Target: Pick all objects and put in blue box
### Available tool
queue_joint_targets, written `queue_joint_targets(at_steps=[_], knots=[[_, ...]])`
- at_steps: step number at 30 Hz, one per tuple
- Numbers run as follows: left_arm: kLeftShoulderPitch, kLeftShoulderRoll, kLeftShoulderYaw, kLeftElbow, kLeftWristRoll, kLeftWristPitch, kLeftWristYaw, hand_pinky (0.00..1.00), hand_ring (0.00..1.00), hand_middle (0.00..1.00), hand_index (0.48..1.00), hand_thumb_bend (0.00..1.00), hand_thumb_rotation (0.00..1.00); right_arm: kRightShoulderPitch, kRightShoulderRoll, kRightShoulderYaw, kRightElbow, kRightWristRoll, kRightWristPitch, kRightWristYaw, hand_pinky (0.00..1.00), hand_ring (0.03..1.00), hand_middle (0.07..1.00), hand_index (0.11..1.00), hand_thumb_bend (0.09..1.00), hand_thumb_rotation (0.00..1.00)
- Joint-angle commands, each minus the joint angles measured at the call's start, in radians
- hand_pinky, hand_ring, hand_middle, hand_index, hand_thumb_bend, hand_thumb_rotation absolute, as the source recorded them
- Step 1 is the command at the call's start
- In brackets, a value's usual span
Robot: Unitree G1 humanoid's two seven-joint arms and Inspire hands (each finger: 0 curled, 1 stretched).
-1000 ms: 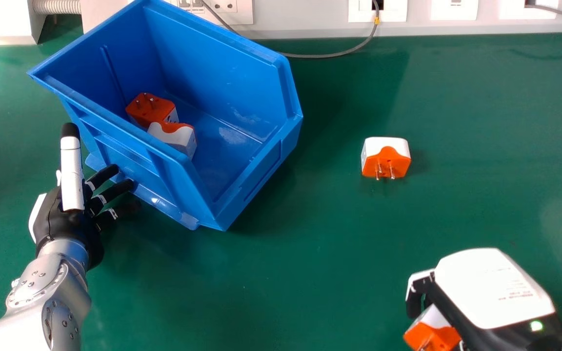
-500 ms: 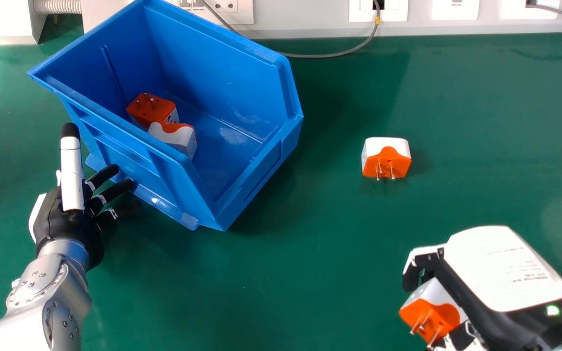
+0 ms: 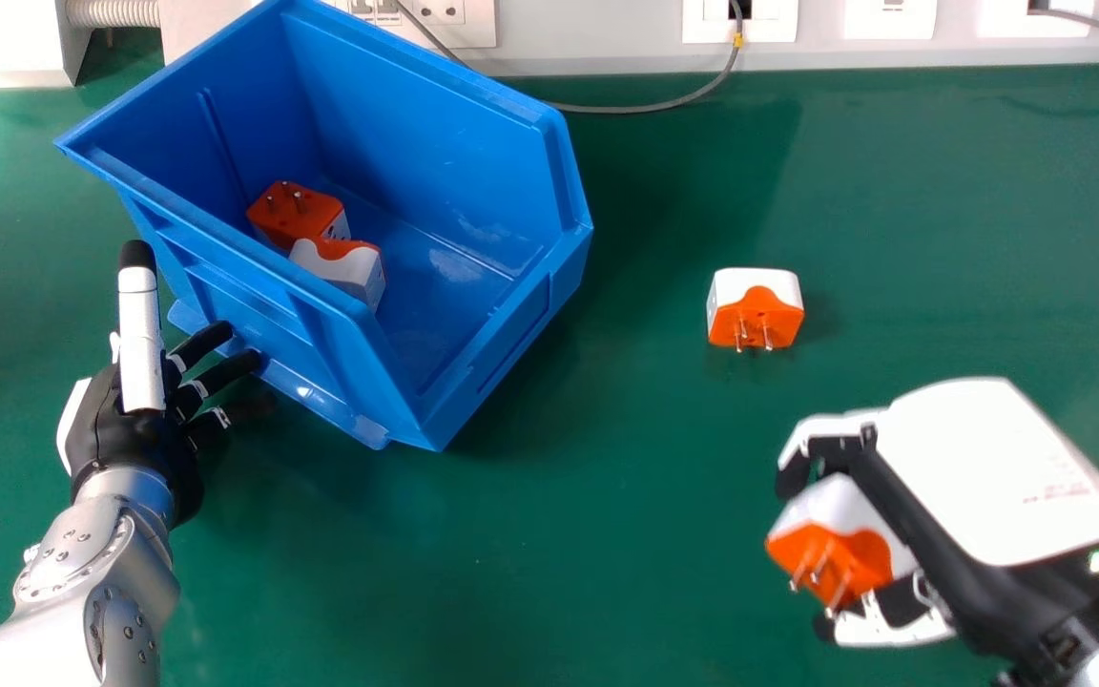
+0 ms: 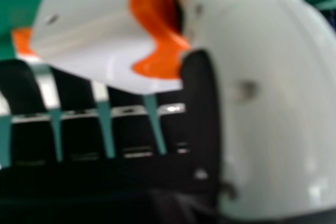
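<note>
A plug (image 3: 831,549) is gripped by the right hand (image 3: 998,477) in the head view's lower right. It is pinched between the fingers, curled at its far side, and the thumb at its near side, the white back of the hand being turned up. The plug's orange face is tilted down and toward the view's left, and its metal pins are left exposed. It is held well apart from the box (image 3: 511,343).

In the right hand view, the white body of the same plug is crossed by an orange band and seen close against the fingers (image 4: 79,129) and the large white thumb (image 4: 273,103). A small orange patch (image 4: 22,40) is seen beside the plug; what it belongs to cannot be told.

A second plug (image 3: 756,310) is set on the green table (image 3: 607,534), to the right of the box and farther forward than the right hand. Its orange face and pins are turned toward the robot. Two plugs are contained in the box: one (image 3: 297,215) with its orange, pinned face up, the other (image 3: 344,272) just beside it, mostly white with an orange edge.

The left hand (image 3: 130,429) is placed at the box's near left side, its fingers spread loosely open toward the base. Whether the box is touched by them cannot be told. Beyond the box, a grey cable (image 3: 626,110) is laid along the table's far edge, and sockets (image 3: 740,21) are mounted behind it.
</note>
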Motion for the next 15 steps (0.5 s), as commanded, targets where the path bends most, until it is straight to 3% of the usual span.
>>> queue_joint_targets(at_steps=[1,4,9,12,15], knots=[[0.005,-0.006,-0.002,0.002,0.003,0.016,0.005,0.66,0.74,0.84,0.882,0.86,0.93,-0.024,0.018,-0.014,-0.001,0.029,-0.031,-0.052,0.28,0.433,0.507,0.512,0.503,0.00],[0.004,-0.007,-0.004,0.006,0.008,0.013,0.009,0.66,0.74,0.84,0.882,0.86,0.93,-0.037,0.036,-0.012,0.019,0.047,-0.078,-0.111,0.26,0.434,0.506,0.503,0.506,0.00],[0.006,-0.009,-0.007,-0.007,0.007,0.023,0.018,0.65,0.74,0.84,0.883,0.86,0.93,-0.058,0.046,-0.023,0.056,0.055,-0.143,-0.183,0.26,0.422,0.495,0.502,0.510,0.00],[0.002,-0.006,-0.005,0.005,0.007,0.019,0.014,0.65,0.74,0.84,0.883,0.86,0.93,-0.101,0.047,-0.036,0.085,0.052,-0.176,-0.230,0.27,0.422,0.496,0.499,0.512,0.00],[0.005,-0.006,-0.005,-0.005,0.005,0.025,0.013,0.65,0.74,0.84,0.884,0.86,0.93,-0.149,0.057,-0.048,0.095,0.038,-0.182,-0.264,0.28,0.425,0.496,0.492,0.515,0.00]])
